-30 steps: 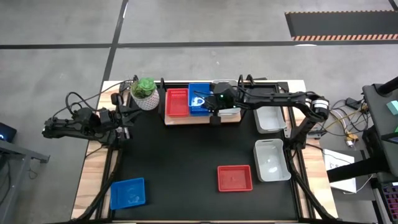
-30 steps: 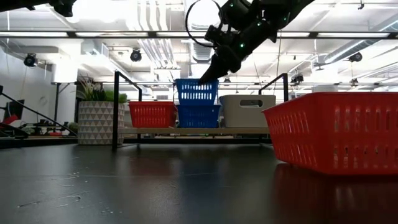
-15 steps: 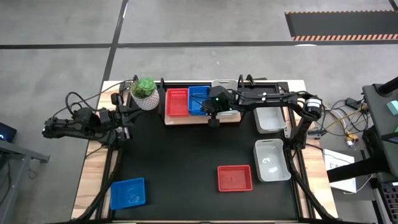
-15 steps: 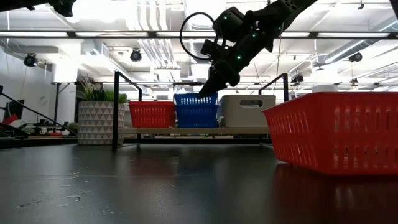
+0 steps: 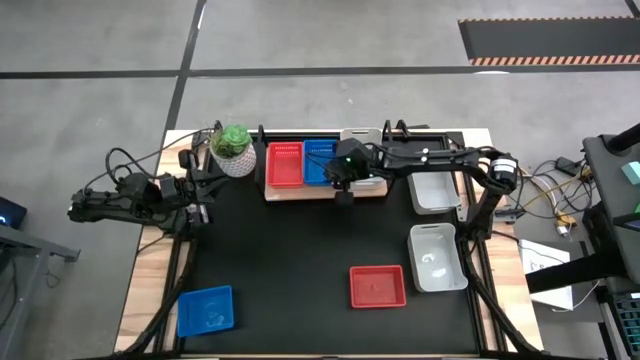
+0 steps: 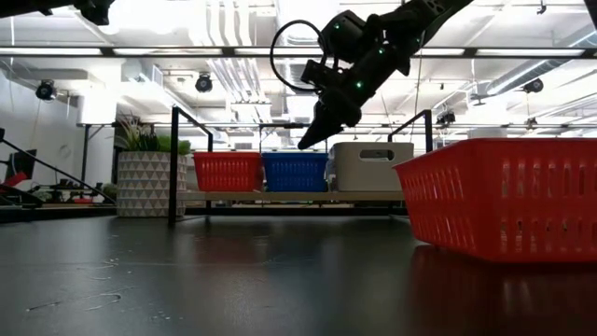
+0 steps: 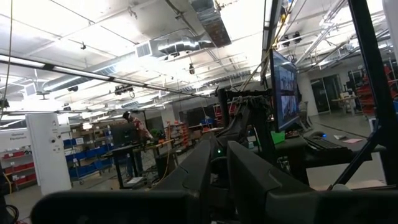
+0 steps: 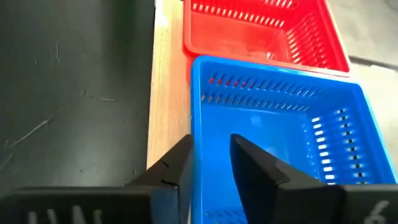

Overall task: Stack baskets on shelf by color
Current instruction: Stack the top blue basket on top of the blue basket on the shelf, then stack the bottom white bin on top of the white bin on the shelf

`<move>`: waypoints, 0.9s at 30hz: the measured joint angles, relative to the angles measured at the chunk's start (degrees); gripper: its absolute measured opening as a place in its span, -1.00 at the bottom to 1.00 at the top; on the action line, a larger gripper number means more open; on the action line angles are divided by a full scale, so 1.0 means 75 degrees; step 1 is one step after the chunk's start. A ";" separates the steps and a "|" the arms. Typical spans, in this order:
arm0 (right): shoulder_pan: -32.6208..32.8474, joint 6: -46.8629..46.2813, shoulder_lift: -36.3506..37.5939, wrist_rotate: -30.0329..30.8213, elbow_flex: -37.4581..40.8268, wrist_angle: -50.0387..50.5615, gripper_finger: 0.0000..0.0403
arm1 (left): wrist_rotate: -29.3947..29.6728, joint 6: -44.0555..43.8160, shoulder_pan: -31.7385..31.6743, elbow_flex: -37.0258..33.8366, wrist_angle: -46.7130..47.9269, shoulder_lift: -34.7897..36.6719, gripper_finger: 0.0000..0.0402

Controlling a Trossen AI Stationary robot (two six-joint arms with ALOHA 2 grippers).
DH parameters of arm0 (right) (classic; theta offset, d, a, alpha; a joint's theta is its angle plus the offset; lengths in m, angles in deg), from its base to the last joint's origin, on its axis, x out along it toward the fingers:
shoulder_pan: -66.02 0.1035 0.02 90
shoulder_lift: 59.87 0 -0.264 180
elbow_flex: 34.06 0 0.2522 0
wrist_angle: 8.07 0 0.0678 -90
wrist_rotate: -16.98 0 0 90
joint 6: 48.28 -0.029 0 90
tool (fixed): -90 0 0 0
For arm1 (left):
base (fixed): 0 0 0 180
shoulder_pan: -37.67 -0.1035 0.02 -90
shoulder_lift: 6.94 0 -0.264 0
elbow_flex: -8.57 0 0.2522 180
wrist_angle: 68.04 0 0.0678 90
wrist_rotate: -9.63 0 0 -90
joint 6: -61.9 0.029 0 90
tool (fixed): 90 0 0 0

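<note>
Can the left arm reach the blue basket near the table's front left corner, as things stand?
Probably yes: the blue basket lies alone on bare tabletop on the left arm's side, nothing over or beside it. The left hand waits at the left edge.

Two dark, near-black jointed robot arms flank the work table. The left arm [image 5: 135, 197] is a run of chunky matte segments with thin black cables looping loosely off its housing. The right arm [image 5: 430, 158] is slimmer and tube-like, with a pale silver-grey band at one joint [image 5: 503, 168] and small green indicator lights glowing on the wrist housing [image 6: 347, 56]. A black cable arcs in a loop beside that wrist. Its fingers [image 8: 255, 168] are flat, angular black blades tapering to narrow tips.
</note>
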 joint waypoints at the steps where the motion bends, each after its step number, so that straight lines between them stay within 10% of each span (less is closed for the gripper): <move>1: 0.0000 -0.0074 0.0000 0.0001 -0.0069 0.0101 -0.48 | 0.0001 0.0001 -0.0001 -0.0003 0.0000 0.0000 -0.81; 27: 0.1950 -0.2026 0.1506 0.0207 -0.1058 0.3538 -0.70 | -0.0002 0.0175 0.0001 -0.0090 -0.0351 -0.0088 -0.81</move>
